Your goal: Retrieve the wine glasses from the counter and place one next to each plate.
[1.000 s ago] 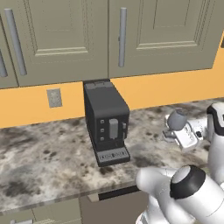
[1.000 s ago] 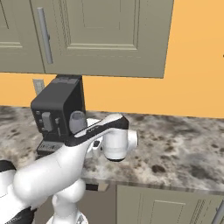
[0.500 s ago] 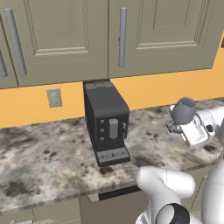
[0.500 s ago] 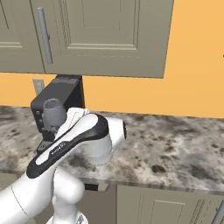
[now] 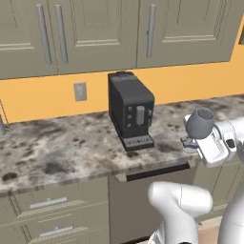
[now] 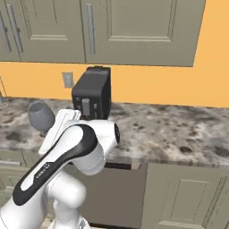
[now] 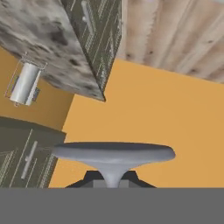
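Note:
My gripper (image 5: 199, 141) is shut on the stem of one wine glass (image 5: 199, 123), a grey-blue glass with a rounded bowl. It hangs in the air at the front edge of the counter (image 5: 71, 143), right of a black coffee machine. From the right base view the wine glass (image 6: 40, 115) shows left of the white hand, above the counter (image 6: 170, 129). In the hand view the round base of the wine glass (image 7: 113, 153) spreads just above my gripper (image 7: 111, 181), the stem pinched between the dark fingertips (image 7: 92, 177). The plates are out of view.
A black coffee machine (image 5: 131, 112) stands on the counter against the orange wall, beside a wall outlet (image 5: 80, 91). Olive-grey upper cabinets (image 5: 95, 33) hang above and drawers run below. My white forearm (image 6: 67, 156) crosses the lower left of the right base view.
The whole scene has slid right in both base views, so the cameras moved. The arm has folded back, carrying the held glass toward the counter's front edge. The grip stays shut.

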